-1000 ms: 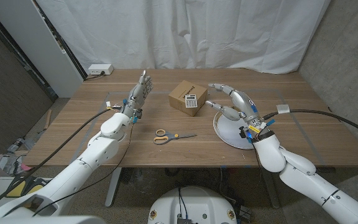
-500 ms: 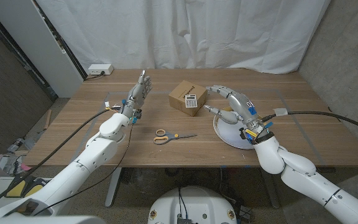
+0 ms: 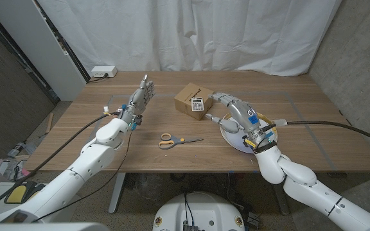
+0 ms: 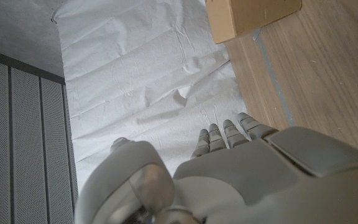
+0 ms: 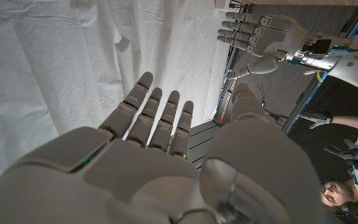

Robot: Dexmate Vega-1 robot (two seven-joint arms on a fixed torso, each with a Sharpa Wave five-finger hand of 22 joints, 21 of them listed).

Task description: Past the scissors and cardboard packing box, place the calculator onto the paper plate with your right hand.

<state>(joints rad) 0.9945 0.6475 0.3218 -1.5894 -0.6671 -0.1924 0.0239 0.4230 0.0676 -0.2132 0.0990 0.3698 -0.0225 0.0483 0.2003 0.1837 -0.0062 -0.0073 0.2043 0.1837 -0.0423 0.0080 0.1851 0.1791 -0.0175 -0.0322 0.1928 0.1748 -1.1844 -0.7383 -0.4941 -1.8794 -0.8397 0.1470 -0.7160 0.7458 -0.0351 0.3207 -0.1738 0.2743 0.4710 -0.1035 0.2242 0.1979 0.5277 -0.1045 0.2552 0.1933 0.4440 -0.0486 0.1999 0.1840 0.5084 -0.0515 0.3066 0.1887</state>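
Left of the brown cardboard packing box (image 3: pixel 191 99), the left robot hand (image 3: pixel 141 96) stands upright, fingers apart, holding nothing. The yellow-handled scissors (image 3: pixel 178 140) lie on the wooden counter (image 3: pixel 76 131) in front of the box. The small grey calculator (image 3: pixel 198 106) lies on the box's top face; it looks light, rigid and smooth, best pinched across its long edges. The right robot hand (image 3: pixel 233 110), open and empty over the white paper plate (image 3: pixel 231 138), has advanced toward the box since a second ago.

The head camera looks down over the brown wooden table (image 3: pixel 172 154); both wrist cameras sit close behind their hands, sharing the white curtain (image 4: pixel 148 93).
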